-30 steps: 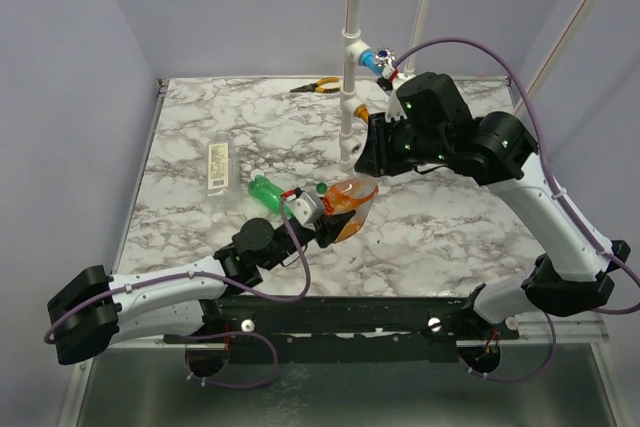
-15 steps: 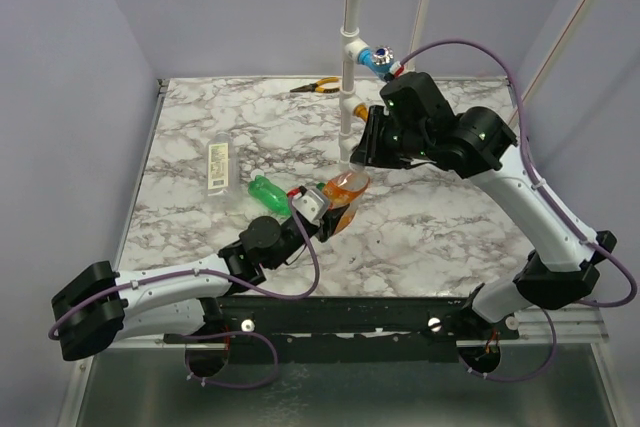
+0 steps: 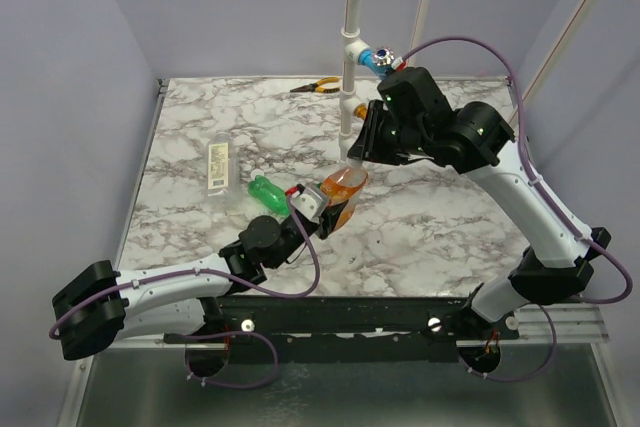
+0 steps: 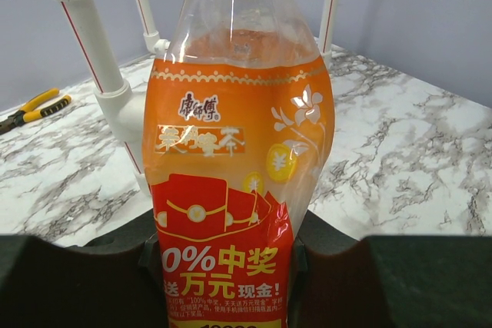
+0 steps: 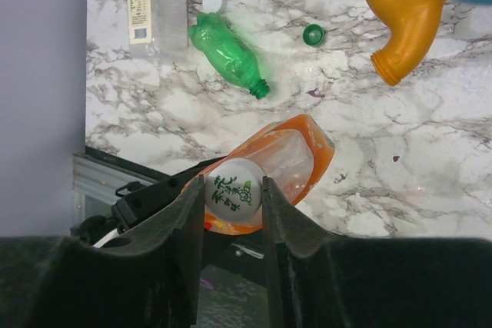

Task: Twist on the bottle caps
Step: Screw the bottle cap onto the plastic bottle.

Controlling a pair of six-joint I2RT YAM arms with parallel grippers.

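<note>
White cap pinched in right hand, lined up over the orange bottle
Left hand is clamped round the bottle's lower body, neck pointing up toward the right hand, so the cap sits on the bottle's long axis; can't tell if it touches the thread. Likely next: press down, twist. Green bottle lies flat on the tabletop, green cap loose nearby
</note>
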